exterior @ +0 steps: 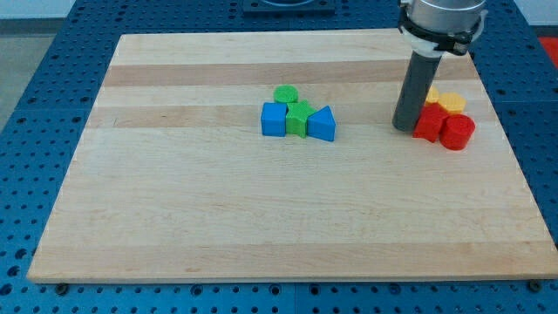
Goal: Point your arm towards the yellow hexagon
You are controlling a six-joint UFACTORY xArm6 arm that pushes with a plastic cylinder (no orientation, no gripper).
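Near the board's (174, 218) middle, toward its top edge, sits a tight cluster: blue cube (274, 120), green cylinder (285, 94), green star (300, 118), blue triangle (323, 125); it lies well clear. My tip (404, 128), a bare rod grasping nothing, rests near the right edge, just left of the red blocks (443, 127). The yellow hexagon (451, 103) lies behind them beside another yellow block (431, 92), so the reds likely crowd any closer approach.
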